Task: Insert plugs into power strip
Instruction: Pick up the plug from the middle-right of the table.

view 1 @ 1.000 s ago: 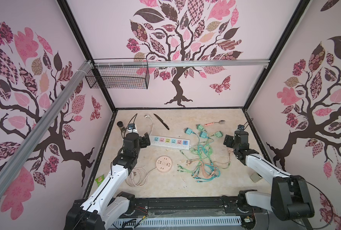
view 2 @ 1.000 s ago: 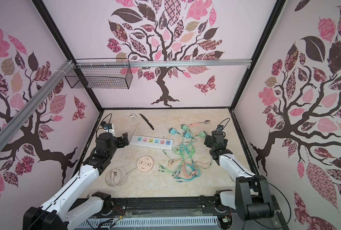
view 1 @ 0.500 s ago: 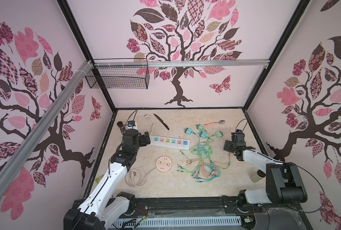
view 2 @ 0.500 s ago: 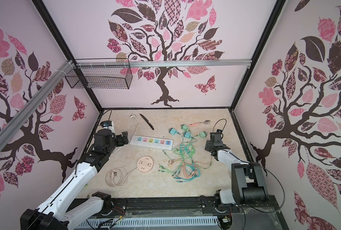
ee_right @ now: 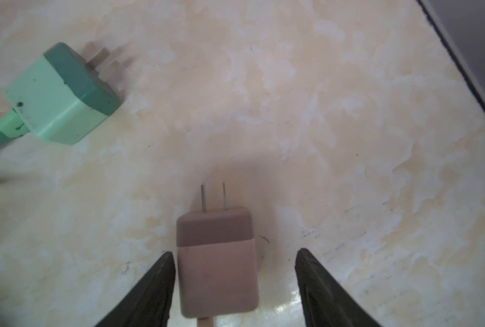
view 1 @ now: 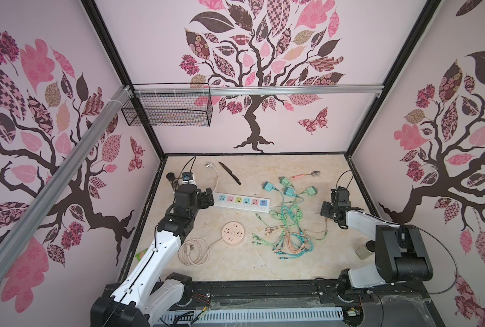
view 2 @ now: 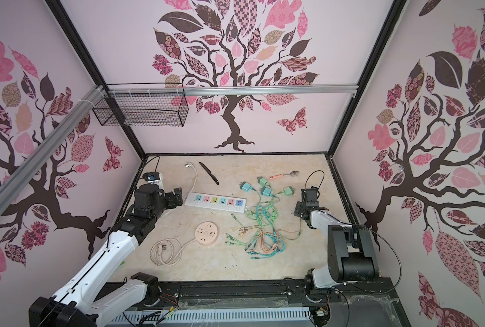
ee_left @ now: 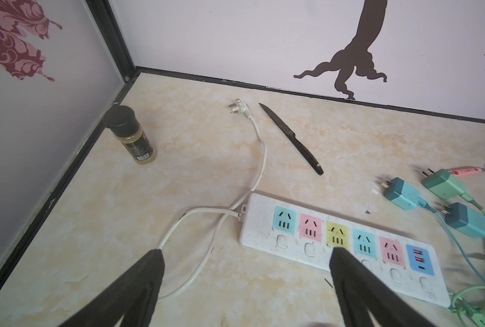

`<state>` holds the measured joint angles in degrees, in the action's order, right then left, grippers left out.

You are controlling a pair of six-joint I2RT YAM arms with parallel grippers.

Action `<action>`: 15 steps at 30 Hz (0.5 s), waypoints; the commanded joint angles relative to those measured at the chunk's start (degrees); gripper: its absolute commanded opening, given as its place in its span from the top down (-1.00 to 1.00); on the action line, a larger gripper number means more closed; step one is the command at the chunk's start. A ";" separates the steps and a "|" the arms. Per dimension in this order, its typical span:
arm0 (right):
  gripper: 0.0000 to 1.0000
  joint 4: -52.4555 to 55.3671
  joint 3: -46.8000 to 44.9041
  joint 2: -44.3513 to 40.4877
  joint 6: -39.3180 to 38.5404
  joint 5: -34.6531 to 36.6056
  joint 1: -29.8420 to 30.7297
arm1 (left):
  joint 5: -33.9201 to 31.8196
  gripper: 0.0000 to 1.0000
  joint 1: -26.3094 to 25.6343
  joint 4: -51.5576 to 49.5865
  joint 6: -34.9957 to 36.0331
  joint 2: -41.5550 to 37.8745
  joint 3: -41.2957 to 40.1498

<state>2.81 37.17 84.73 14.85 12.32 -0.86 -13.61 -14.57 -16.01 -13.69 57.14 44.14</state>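
Top views: power strip (view 1: 241, 201) lies flat toward the back left of the tabletop (view 1: 235, 263), all six sockets free; left jaws spread at its corded end. Four teal and green plugs (view 2: 265, 191) lie loose just right of the strip, cables (view 2: 264, 235) tangled in front; right jaws sit low near the right wall, state unreadable here. Left wrist: jaws wide, one tip at the yellow socket (ee_left: 337, 236), the other over the white cord (ee_left: 207, 209). Right wrist: peach plug (ee_right: 217, 263) lies flat between the jaws, prongs pointing away. One tip is against its side with a gap at the other, so not pinched. A green plug (ee_right: 60, 96) lies apart.
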 commanded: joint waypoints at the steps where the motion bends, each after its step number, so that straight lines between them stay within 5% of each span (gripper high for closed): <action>1: -0.37 1.41 2.29 2.07 0.59 -1.97 -0.25 | 0.42 -0.91 -0.13 0.26 0.16 0.07 1.84; 15: -0.16 1.50 3.26 5.21 0.45 -2.27 -0.42 | 0.86 -0.91 -0.11 0.39 -0.03 0.86 1.45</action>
<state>3.29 38.46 88.16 15.07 9.63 -0.95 -13.19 -14.57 -16.01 -13.72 57.87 44.14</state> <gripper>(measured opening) 0.582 0.954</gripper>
